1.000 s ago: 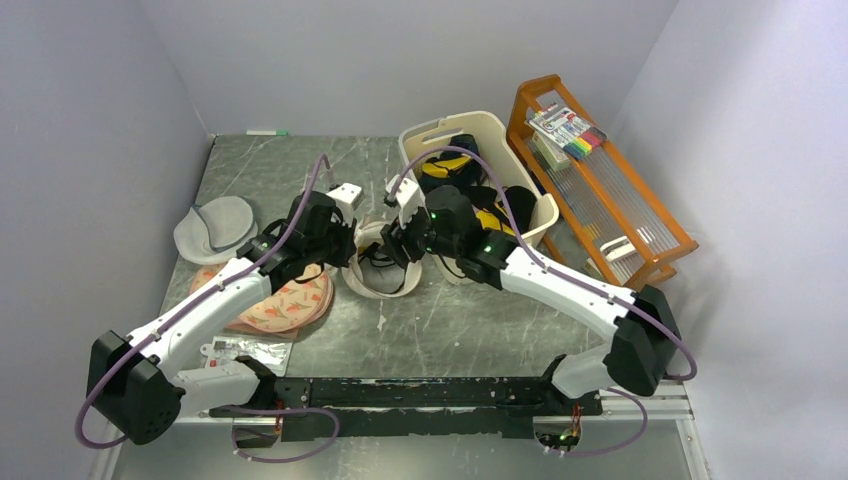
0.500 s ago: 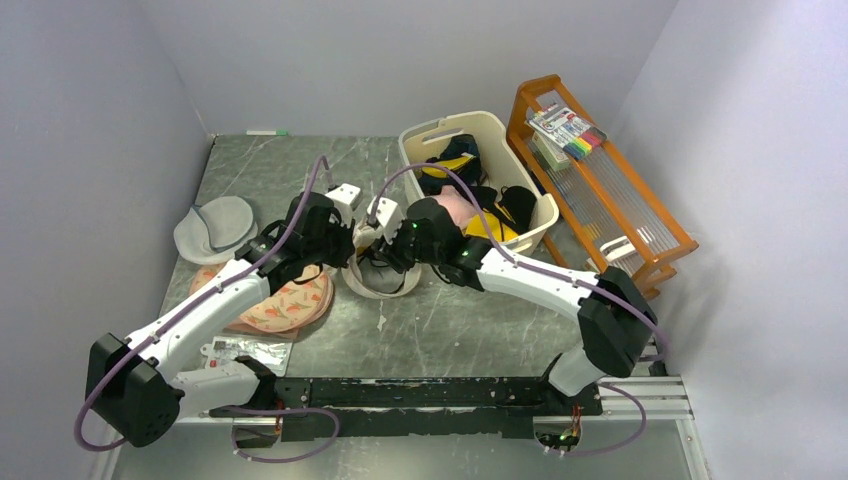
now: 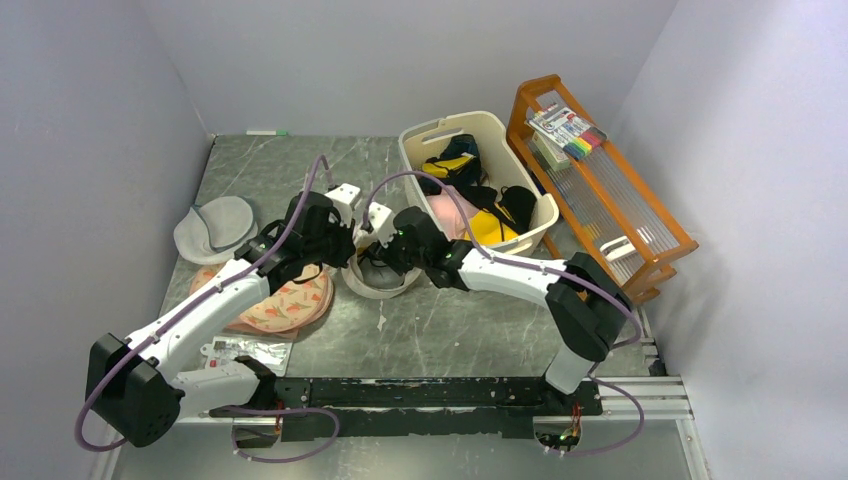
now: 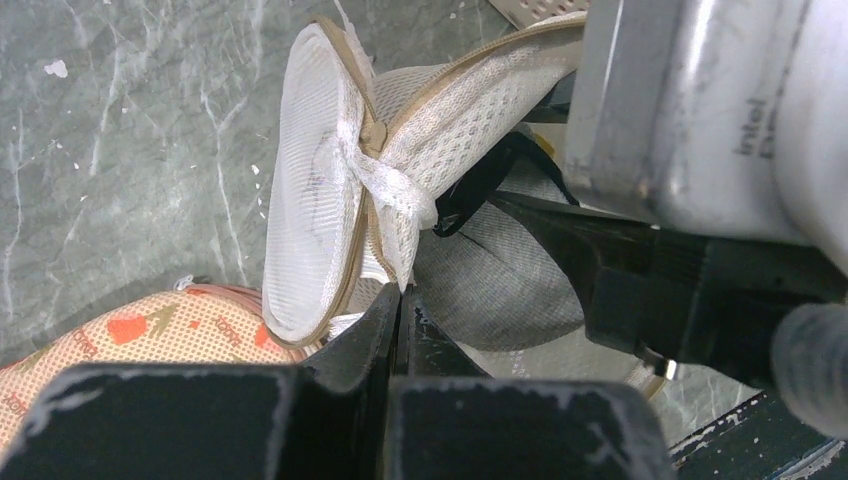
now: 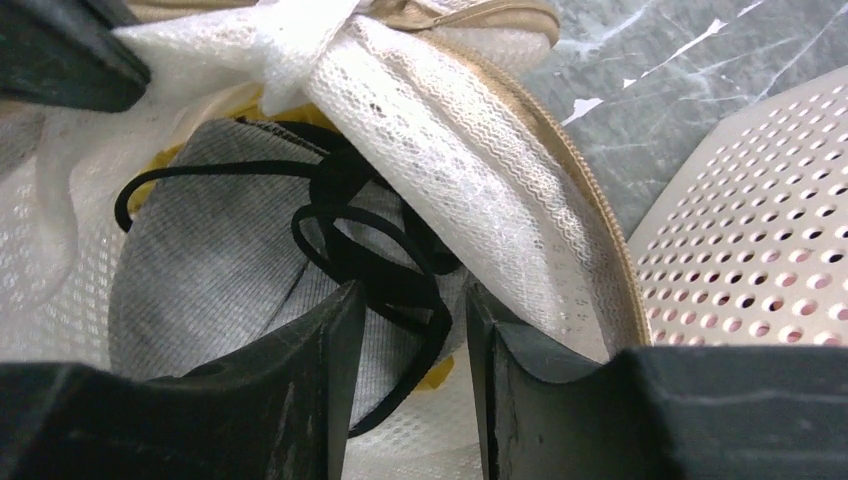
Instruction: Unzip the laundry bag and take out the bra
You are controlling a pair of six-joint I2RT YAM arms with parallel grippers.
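The left gripper (image 4: pixel 400 300) is pinched tight on a fold of mesh at the rim of the laundry bag (image 3: pixel 381 287), holding it gaping at the middle of the table (image 3: pixel 450 330). The right gripper (image 5: pixel 405 300) sits inside the mouth, jaws apart, with the dark straps (image 5: pixel 345 235) of the bra (image 5: pixel 210 270) between them. Compared with a second ago, the right arm has dropped deeper into the bag.

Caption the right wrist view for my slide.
Open right gripper inside the unzipped laundry bag, fingers either side of the black straps of the bra.
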